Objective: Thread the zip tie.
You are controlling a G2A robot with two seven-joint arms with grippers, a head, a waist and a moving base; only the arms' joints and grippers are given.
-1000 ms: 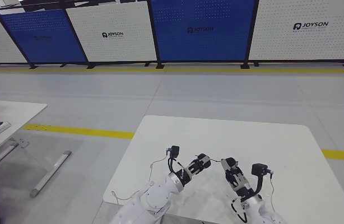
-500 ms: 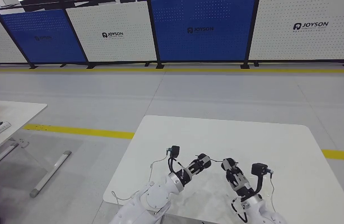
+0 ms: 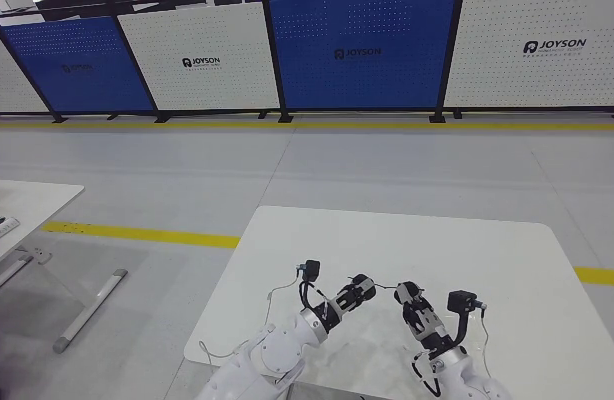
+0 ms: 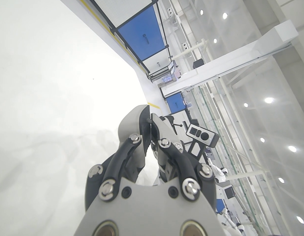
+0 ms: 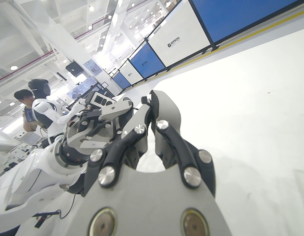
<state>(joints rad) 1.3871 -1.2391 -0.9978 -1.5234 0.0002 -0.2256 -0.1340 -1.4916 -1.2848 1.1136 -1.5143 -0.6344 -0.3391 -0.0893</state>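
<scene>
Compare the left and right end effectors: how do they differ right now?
The left end effector slants sideways toward the right end effector, which points away from the robot. The zip tie runs at a slant across the left one but meets the right one side-on. Both are shut on it.

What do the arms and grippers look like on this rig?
White-shelled left arm and right arm, thin cables alongside. The left gripper and right gripper match: curved light-grey fingers with black ribbed pads, black linkage bars, silver pivot screws, grey base plate. Black camera box on a bracket at each wrist.
</scene>
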